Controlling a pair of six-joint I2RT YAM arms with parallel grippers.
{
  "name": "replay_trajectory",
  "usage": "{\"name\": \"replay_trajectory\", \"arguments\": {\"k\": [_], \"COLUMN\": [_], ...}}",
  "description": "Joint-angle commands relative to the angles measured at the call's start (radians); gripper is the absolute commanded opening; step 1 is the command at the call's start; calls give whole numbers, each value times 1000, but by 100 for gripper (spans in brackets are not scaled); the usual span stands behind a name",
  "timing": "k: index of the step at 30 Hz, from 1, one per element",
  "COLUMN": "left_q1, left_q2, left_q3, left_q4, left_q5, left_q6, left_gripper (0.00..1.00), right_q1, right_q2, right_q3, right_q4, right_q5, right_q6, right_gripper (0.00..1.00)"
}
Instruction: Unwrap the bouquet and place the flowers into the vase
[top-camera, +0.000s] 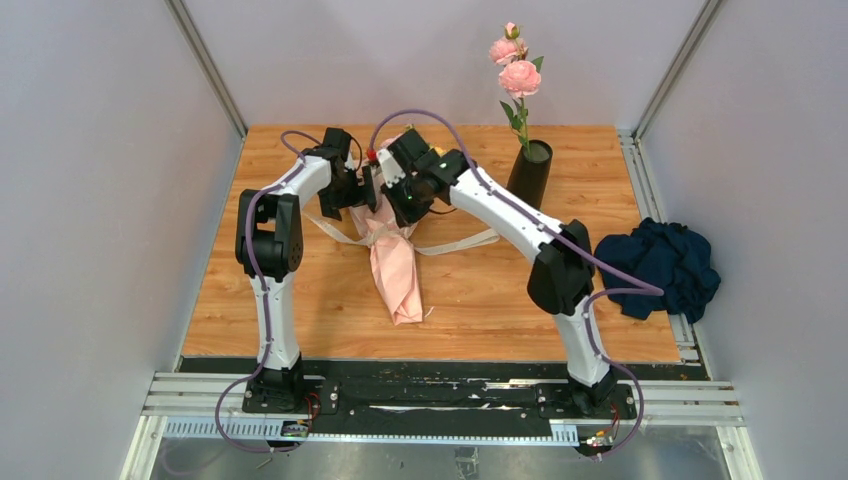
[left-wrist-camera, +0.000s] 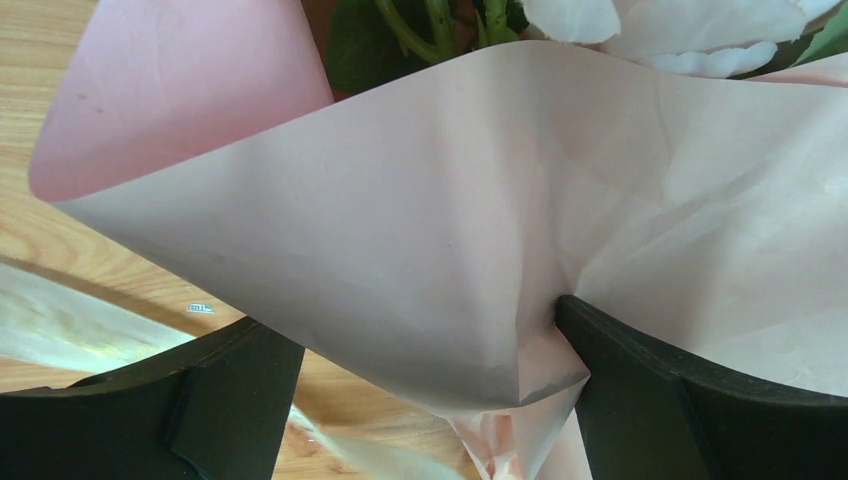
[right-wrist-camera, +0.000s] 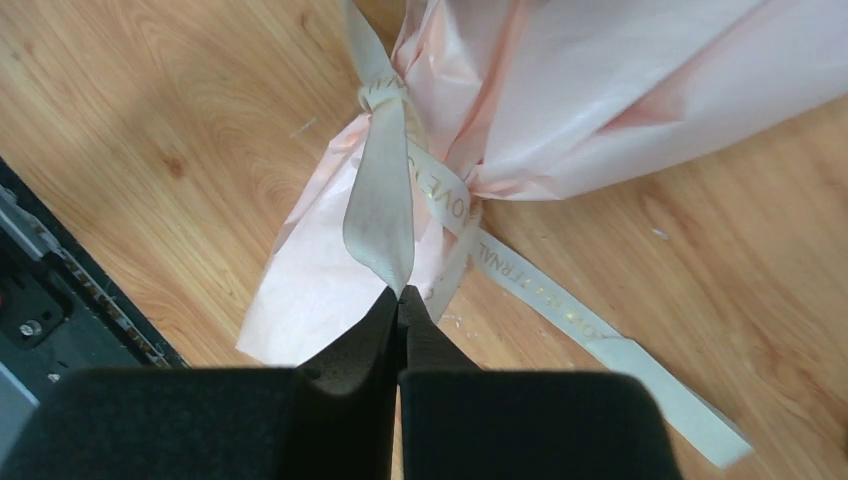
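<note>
nearest the lens in the right wrist view, the right claw (right-wrist-camera: 400, 298) is pressed together, and its tips pinch the end of a loop of the cream ribbon (right-wrist-camera: 380, 210). we note the ribbon is knotted round the neck of the bouquet (top-camera: 395, 262), which lies on the wooden table (top-camera: 480, 300) just beyond those tips, between the two arms. a loose printed tail of ribbon trails over the wood.

the left wrist view alone shows the pink paper (left-wrist-camera: 400, 250) bulging between the fingers of the left claw (left-wrist-camera: 408, 318), which is spread wide. one finger (left-wrist-camera: 640, 380) touches the paper; whether the other does, we cannot tell. green stems (left-wrist-camera: 420, 25) show above the paper's edge.

only the overhead view shows the black vase (top-camera: 530, 172). it stands upright, well apart to the right of the bouquet, and holds a stem of big pink roses (top-camera: 519, 78). a dark blue cloth (top-camera: 660, 265) lies at the table's right edge.
</note>
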Motion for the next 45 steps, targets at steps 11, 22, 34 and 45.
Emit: {"name": "replay_trajectory", "arguments": {"k": [11, 22, 34, 45], "left_q1": [19, 73, 61, 43], "left_q2": [69, 91, -34, -278], "left_q3": [25, 47, -2, -32], "left_q4": [-21, -31, -6, -7], "left_q5": [9, 40, 31, 86], "left_q6": [-19, -36, -77, -79], "left_gripper": [100, 100, 100, 100], "right_q1": [-346, -517, -504, -192], "right_q2": [-614, -861, -926, -868], "right_q3": [182, 166, -348, -732], "right_q4": [-123, -152, 75, 87], "right_q5": [103, 319, 123, 425], "right_q6": [132, 112, 189, 239], "right_gripper": [0, 0, 0, 0]}}
